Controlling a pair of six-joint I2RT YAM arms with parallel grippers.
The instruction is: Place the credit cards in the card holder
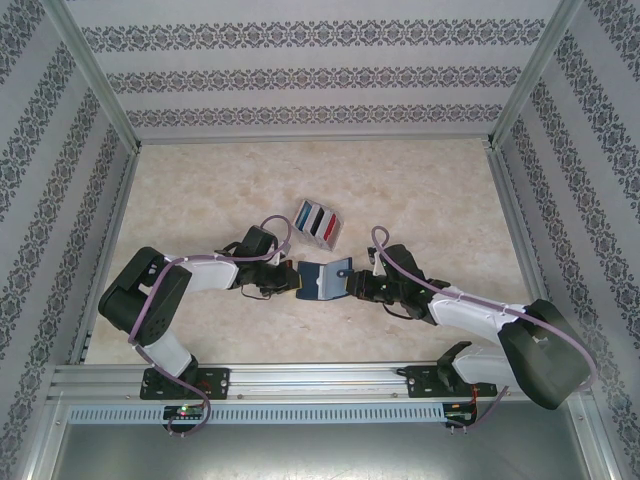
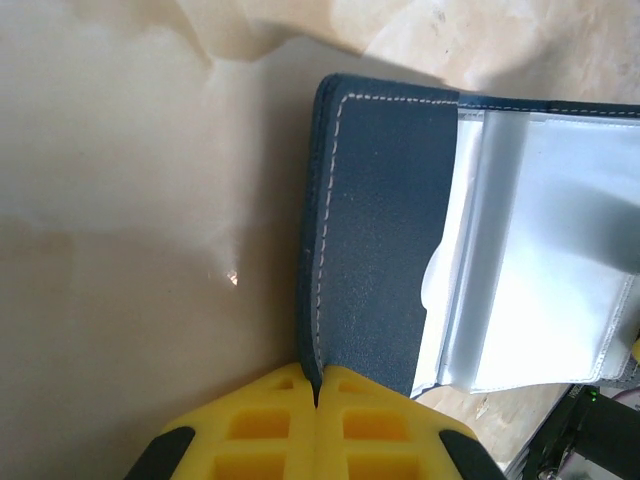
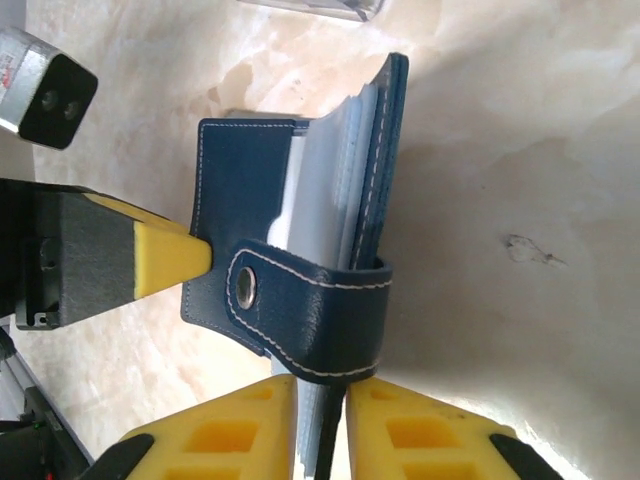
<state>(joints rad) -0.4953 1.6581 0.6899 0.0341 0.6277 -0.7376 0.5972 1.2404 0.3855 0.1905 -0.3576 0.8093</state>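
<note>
Between left hand (image 2: 316,388) and right hand (image 3: 321,398), card holder (image 1: 322,281) — open, edges pinched.

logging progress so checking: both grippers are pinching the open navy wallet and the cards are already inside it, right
Wrong about the cards. The credit cards stand in the clear case behind the navy wallet, as the top external view shows. The rest holds: the left gripper and the right gripper both pinch the open wallet.

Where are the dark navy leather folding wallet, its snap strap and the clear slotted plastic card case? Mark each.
navy leather wallet (image 2: 375,240): left wrist view, on its stitched flap.
snap strap (image 3: 310,305): right wrist view, mid-strap beside the metal snap.
clear slotted card case (image 1: 303,214): top external view, on its pale left end.
</note>
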